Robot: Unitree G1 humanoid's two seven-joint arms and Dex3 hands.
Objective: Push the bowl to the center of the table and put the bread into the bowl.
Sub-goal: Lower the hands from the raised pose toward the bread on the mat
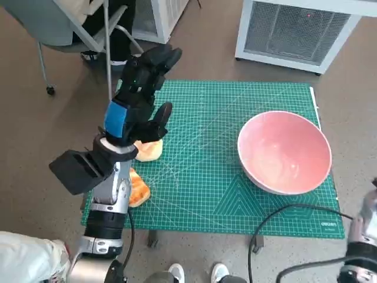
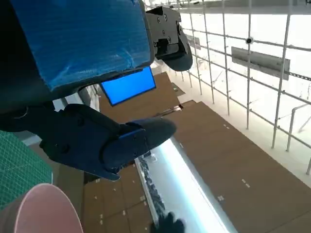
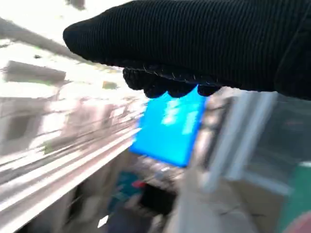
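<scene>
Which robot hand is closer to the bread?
The left hand. It is raised right above the bread at the table's left side. The right hand is off past the table's right edge, to the right of the pink bowl.

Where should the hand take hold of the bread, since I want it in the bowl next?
Probably from above, fingers closing across the sides of the rounded bread at the mat's left edge. Its top lies partly under the open left hand, and nothing crowds its right side.

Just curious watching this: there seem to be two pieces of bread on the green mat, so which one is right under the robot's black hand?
The paler bread, farther from the robot, lies just under the left hand; the orange bread sits nearer the mat's front edge, beside the forearm.
</scene>
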